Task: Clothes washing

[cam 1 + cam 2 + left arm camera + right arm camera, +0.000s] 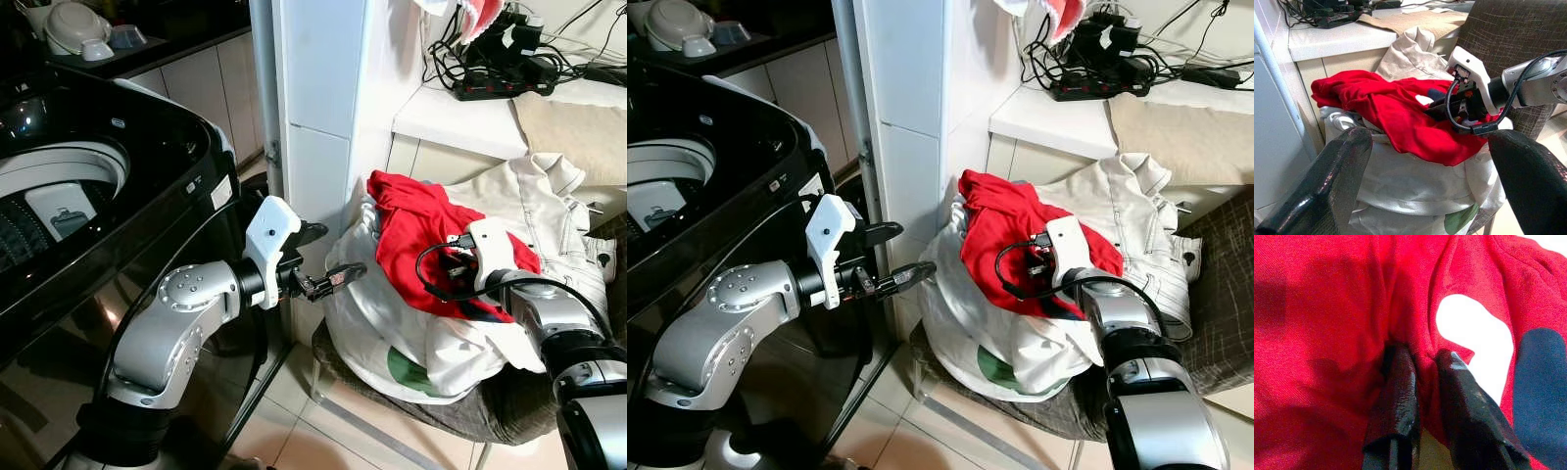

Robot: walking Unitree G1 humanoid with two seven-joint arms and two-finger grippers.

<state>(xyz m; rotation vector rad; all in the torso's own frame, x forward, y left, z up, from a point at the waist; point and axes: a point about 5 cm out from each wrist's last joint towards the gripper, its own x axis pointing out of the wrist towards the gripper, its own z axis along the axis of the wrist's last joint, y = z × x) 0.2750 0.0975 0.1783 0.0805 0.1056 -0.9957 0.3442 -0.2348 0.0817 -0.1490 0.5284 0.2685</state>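
Red garment [421, 230] lay on top of a heap of white clothes [411, 323] piled on a chair [470, 411], just beside the black washing machine [108, 186]. The right tool [1422, 382] was pressed into it, fingers narrowed on a fold of the red cloth. The left tool [328, 257] hung spread wide between machine and heap, holding nothing.
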